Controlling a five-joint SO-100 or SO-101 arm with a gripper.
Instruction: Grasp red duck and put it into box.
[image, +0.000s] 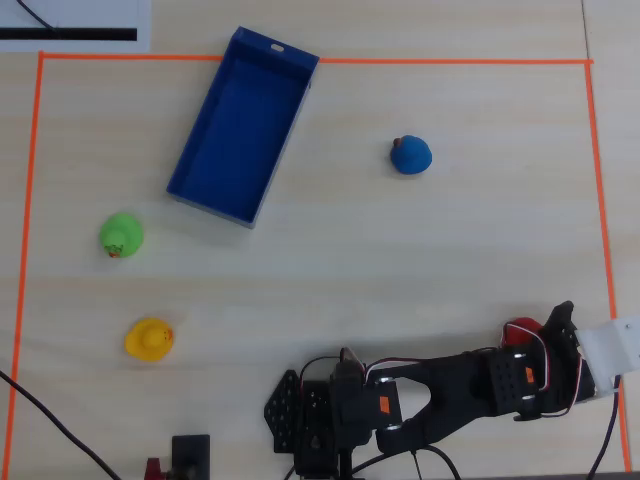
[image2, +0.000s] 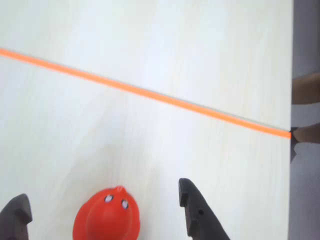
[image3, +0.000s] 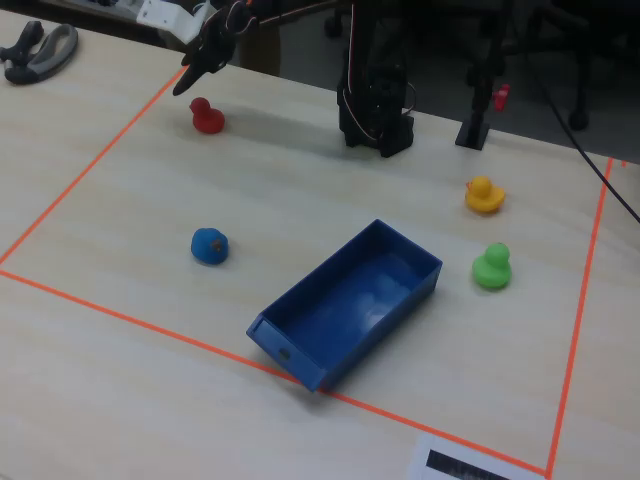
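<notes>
The red duck (image2: 107, 217) sits on the table between my two open black fingertips at the bottom of the wrist view, touching neither. In the overhead view it (image: 521, 327) is at the lower right, partly covered by my gripper (image: 556, 322). In the fixed view my gripper (image3: 196, 68) hangs open just above and behind the duck (image3: 207, 116) at the far left. The blue box (image: 243, 125) lies empty at the upper left of the overhead view and near the front in the fixed view (image3: 350, 300).
A blue duck (image: 410, 155), a green duck (image: 121, 236) and a yellow duck (image: 149, 339) stand on the table. Orange tape (image2: 150, 94) marks the work area. The table edge (image2: 291, 150) runs close beyond the red duck. The arm's base (image: 335, 410) is at the bottom.
</notes>
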